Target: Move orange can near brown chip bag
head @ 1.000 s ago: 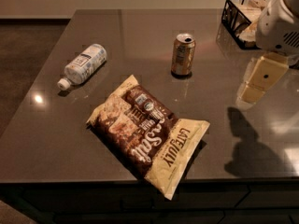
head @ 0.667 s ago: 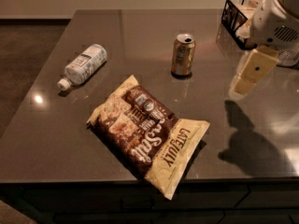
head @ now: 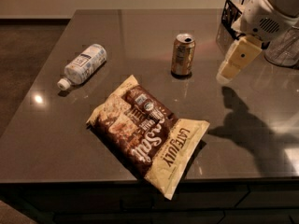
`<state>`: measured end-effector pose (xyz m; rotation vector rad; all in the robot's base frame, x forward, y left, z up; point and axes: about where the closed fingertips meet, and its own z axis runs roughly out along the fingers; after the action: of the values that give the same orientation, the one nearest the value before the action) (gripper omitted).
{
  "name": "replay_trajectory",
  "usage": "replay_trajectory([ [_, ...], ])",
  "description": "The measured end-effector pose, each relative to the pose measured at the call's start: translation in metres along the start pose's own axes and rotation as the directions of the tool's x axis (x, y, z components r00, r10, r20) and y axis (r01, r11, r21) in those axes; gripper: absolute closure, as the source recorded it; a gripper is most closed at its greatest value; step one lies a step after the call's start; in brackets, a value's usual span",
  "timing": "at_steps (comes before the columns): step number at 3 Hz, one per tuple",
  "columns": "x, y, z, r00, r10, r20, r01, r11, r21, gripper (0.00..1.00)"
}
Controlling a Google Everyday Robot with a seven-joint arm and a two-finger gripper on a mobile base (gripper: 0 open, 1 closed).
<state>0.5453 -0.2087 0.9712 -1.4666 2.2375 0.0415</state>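
**Can upright, my claw off to its right**

The orange can [head: 182,55] stands upright on the dark table [head: 140,27]. Its body is tan-orange metal with pale label marks and a silver top. The brown chip bag [head: 147,132] lies flat in front of the can, not touching it. My gripper [head: 233,64] hangs to the can's right, clear of it. It is wide open. The frame's edge cuts off my arm.

brown chip bag [head: 147,134]: "Salt" on dark centre; "LATE JULY" on cream end, lower middle of frame
orange can [head: 182,54]: marks unreadable
white bottle [head: 84,65]: label print unreadable
gripper [head: 236,62]: upper right of frame
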Motion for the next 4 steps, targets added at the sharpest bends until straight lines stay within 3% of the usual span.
replay_trajectory([
  [2, -0.014, -0.048, 0.029, 0.994, 0.084, 0.069, -0.085, 0.9964, 0.006, 0.0],
  [4, -0.047, -0.072, 0.081, 0.974, 0.148, 0.172, -0.139, 0.9884, -0.061, 0.0],
])
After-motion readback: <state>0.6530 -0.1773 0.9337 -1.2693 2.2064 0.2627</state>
